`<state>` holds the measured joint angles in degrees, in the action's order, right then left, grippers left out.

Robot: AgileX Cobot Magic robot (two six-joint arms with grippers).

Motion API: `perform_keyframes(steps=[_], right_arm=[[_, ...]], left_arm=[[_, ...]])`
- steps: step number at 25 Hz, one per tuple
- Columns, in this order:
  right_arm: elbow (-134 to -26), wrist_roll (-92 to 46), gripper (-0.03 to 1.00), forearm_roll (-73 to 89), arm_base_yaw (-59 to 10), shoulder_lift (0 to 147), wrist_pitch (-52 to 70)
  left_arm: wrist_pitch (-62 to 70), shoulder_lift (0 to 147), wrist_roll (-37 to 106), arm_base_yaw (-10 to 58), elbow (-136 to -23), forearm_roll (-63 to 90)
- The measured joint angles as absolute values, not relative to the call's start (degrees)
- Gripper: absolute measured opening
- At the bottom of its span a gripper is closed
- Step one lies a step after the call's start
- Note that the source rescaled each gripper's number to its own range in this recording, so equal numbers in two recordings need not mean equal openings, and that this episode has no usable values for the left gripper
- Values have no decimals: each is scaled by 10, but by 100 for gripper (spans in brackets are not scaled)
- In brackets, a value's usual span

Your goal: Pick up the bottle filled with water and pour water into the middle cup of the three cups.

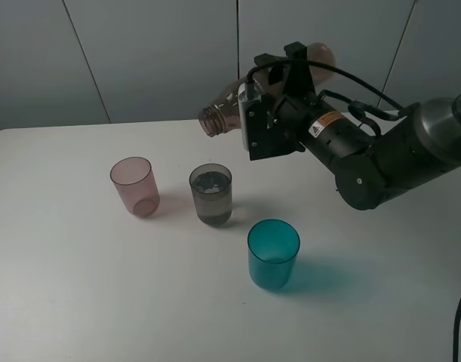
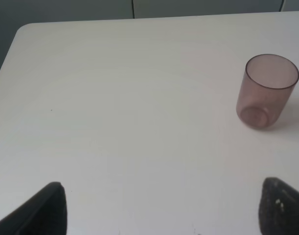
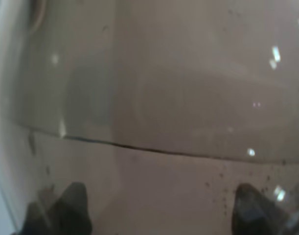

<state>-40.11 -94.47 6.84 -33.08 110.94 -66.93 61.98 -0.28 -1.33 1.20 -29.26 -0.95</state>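
I read: right jaws grasping the translucent smoky-brown bottle (image 1: 224, 111), threaded neck protruding beyond them; left jaws released.

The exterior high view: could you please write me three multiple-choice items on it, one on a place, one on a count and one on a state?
1. Where is the bottle relative to the table?
A. standing on it
B. held above it in the right gripper
C. under it

2. How many cups stand there?
A. two
B. three
C. five

3. How is the bottle held?
A. upright
B. upside down
C. tipped nearly on its side

Answers: 1 B, the gripper clamps it in the air. 2 B, there is a pink cup, a grey cup and a teal cup. 3 C, its open neck points sideways and slightly down.
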Motion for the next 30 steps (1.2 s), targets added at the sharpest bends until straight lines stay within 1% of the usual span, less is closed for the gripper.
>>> perform_keyframes(steps=[5, 7, 9, 11, 13, 16, 20, 30], right_arm=[[-386, -630, 0, 72, -329, 1109, -634], [-381, -491, 0, 63, -319, 1109, -622], [-377, -333, 0, 34, -297, 1109, -620], [-376, -211, 0, 0, -266, 1109, -620], [-376, -125, 0, -33, -232, 1109, -620], [-376, -69, 0, -64, -182, 1109, -620], [-378, -55, 0, -68, -141, 1134, -639], [-484, -3, 0, -84, -139, 1252, -643]], left_arm=[[620, -3, -13, 12, -293, -9], [620, -3, -13, 12, -293, -9], [620, -3, -13, 12, -293, -9], [620, -3, -13, 12, -293, -9], [620, -3, -13, 12, -293, -9], [620, -3, -13, 12, -293, -9], [620, -3, -13, 12, -293, -9], [620, -3, -13, 12, -293, -9]])
